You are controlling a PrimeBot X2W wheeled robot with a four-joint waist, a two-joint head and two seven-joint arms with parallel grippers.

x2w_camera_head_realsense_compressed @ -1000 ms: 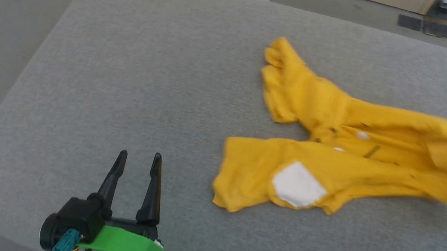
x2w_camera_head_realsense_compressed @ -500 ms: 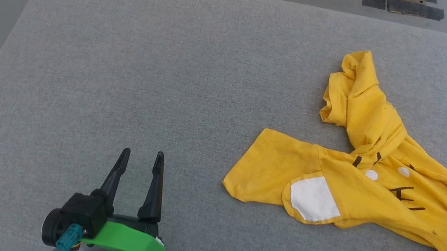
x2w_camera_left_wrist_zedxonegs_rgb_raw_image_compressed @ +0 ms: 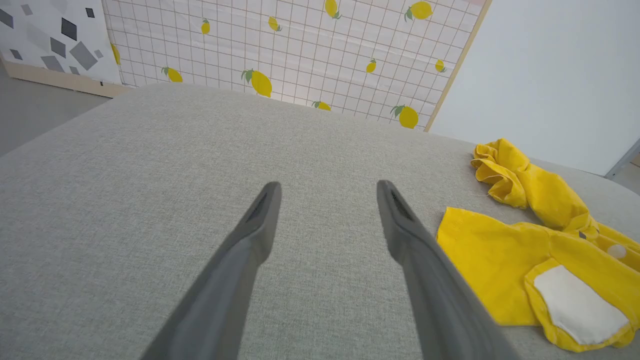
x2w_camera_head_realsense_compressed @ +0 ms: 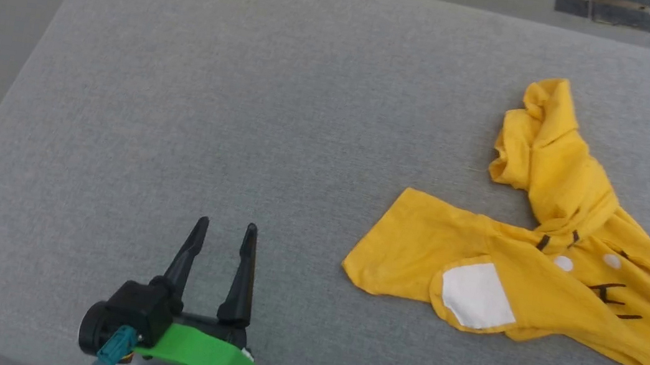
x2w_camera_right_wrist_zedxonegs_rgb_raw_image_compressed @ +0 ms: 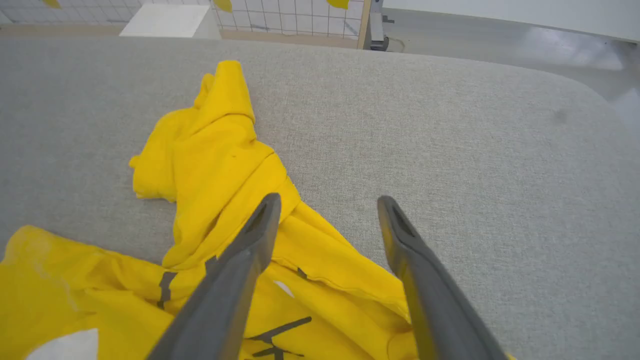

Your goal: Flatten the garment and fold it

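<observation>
Mustard-yellow thin cotton t-shirt (x2w_camera_head_realsense_compressed: 538,280) lies crumpled on the right part of the grey fabric-covered table (x2w_camera_head_realsense_compressed: 251,72). It is not flat: one end is bunched into a rope pointing away, and the white rectangular patch (x2w_camera_head_realsense_compressed: 477,293) faces up.

Right gripper (x2w_camera_right_wrist_zedxonegs_rgb_raw_image_compressed: 328,200): jaws spread wide, nothing held, poised above the twisted middle of the shirt. Judged to be placed there for a fresh pinch to pull the bunch open.

Left gripper (x2w_camera_head_realsense_compressed: 227,224): jaws equally wide, empty, over bare cloth near the shirt's flat left corner. This is probably the corner it should take next.
</observation>
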